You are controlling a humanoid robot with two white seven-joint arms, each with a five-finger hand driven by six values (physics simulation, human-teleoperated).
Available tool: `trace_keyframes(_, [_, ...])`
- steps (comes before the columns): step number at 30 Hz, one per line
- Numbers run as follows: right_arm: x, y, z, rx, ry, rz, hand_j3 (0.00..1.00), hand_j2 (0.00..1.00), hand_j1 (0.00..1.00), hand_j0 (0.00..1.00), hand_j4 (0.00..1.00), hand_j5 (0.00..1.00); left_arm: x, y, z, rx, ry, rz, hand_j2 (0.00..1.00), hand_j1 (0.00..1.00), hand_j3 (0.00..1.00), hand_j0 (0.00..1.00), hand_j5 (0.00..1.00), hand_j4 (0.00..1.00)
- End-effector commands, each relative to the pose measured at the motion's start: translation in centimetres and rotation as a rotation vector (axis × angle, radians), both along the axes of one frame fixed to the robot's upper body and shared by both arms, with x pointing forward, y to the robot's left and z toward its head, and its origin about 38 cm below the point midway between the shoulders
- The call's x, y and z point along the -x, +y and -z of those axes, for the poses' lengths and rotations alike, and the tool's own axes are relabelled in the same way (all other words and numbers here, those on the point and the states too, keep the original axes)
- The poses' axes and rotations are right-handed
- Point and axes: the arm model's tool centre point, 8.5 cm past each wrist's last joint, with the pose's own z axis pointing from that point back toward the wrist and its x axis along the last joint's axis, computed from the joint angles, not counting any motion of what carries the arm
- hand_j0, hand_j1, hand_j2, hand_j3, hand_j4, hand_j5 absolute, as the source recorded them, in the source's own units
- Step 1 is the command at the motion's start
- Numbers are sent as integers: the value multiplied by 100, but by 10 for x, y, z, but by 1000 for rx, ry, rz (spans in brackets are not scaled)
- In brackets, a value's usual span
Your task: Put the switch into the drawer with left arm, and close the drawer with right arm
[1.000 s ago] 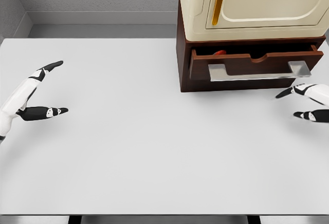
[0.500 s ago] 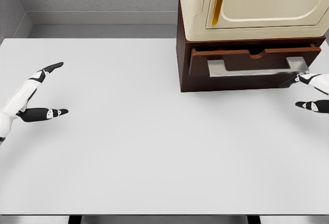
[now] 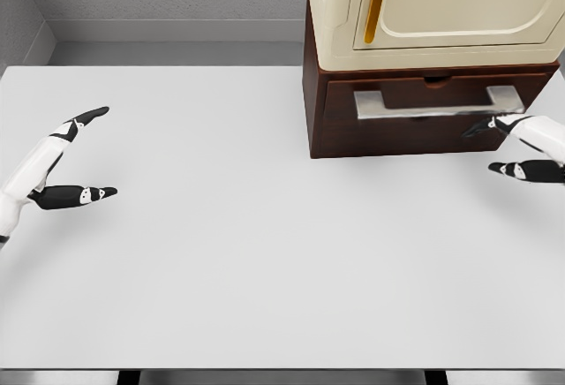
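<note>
The brown drawer at the base of the cabinet sits flush with its frame, its silver handle across the front. My right hand is at the drawer's right end, open, with a black fingertip touching the drawer front just below the handle. My left hand hovers open over the table's left side, holding nothing. The switch is not visible.
A cream cabinet with a yellow strip stands on top of the brown drawer unit at the back right. The white table stretches across the view, with a grey wall behind it.
The drawer slid back from partly open to flush, hiding the red object inside. My right hand moved up and forward with it. The left hand stayed still.
</note>
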Motion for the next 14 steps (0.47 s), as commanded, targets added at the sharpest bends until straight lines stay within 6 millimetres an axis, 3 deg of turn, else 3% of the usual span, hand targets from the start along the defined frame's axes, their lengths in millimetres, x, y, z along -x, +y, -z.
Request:
trace_keyframes(1, [-2,4,3,-53,-1,8,72,72,72,72,72,72,0,1,0,6,0,-2,100,100,100,100,100,100])
trace_keyframes(8, [1,2,5,-36,8,9,73,73,73,73,73,73,0,1,0,6,3,-1,100,100,100,100,100,100])
trace_keyframes(10, [19,-20,11,24,70,33,73,73,73,73,73,73,0,1,0,6,2,-2,100,100,100,100,100,100])
trace_keyframes(14, [29,-34,16,67,111,50,73,73,73,73,73,73,2,0,2,8,6,0,100,100,100,100,100,100])
